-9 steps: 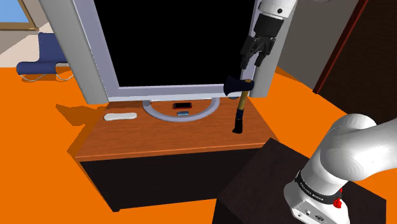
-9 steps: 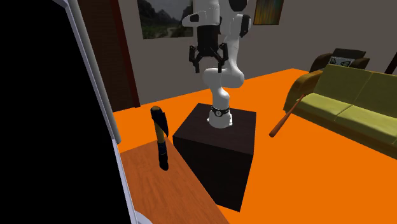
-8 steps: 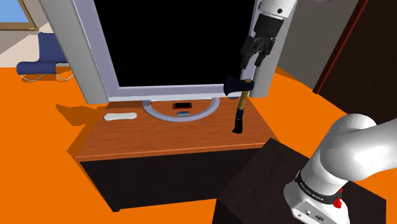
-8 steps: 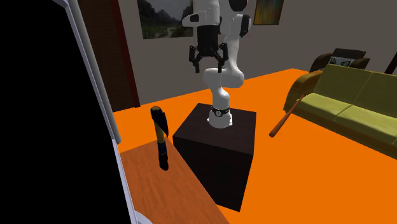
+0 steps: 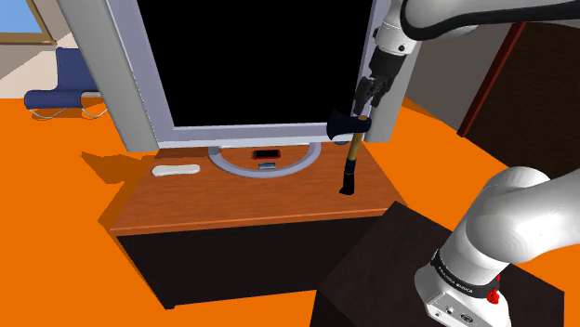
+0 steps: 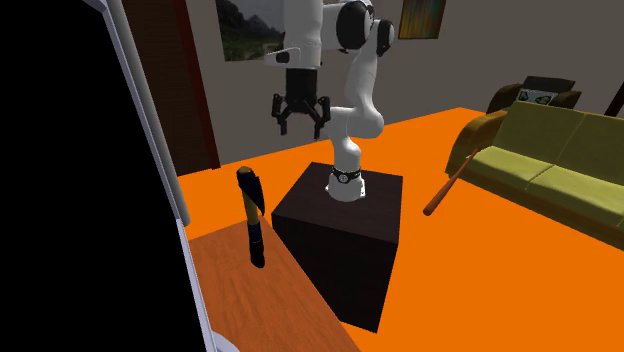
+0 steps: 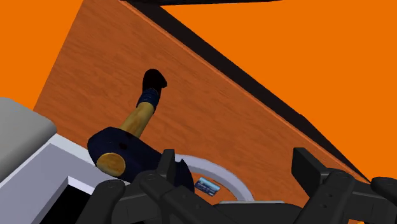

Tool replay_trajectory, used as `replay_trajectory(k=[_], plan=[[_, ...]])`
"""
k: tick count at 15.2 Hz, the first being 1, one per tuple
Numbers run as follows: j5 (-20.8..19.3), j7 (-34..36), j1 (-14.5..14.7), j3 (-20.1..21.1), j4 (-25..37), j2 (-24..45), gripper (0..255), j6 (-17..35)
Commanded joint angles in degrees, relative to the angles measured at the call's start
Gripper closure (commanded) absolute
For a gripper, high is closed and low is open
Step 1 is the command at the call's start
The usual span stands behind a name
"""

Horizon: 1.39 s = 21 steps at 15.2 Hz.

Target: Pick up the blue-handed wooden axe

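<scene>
Standing upright, the axe [image 5: 351,160] points head up, grip down.

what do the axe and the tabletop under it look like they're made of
Axe with dark blue head and tan shaft: the shaft looks like wood, matte tan with faint grain; the head is flat dark blue, material unclear; the grip end is blue-black, perhaps a wrap. Reddish-brown tabletop: wood or veneer, streaked grain shows, matte.
</scene>
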Motion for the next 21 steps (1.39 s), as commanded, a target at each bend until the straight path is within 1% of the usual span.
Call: replay_trajectory(k=[1,7,12,20,21], plan=[[-1.98,-2.7,-0.61,-1.45,-0.93,1.9,0,3.62],[-7.18,-9.86,-2.38,-5.82,-2.68,8.66,0,14.79],[-10.44,-15.56,-3.43,-9.67,-1.69,16.34,0,24.23],[-11.02,-15.51,-3.65,-10.56,-5.48,19.39,0,31.19],[-11.02,-15.51,-3.65,-10.56,-5.49,19.37,0,31.19]])
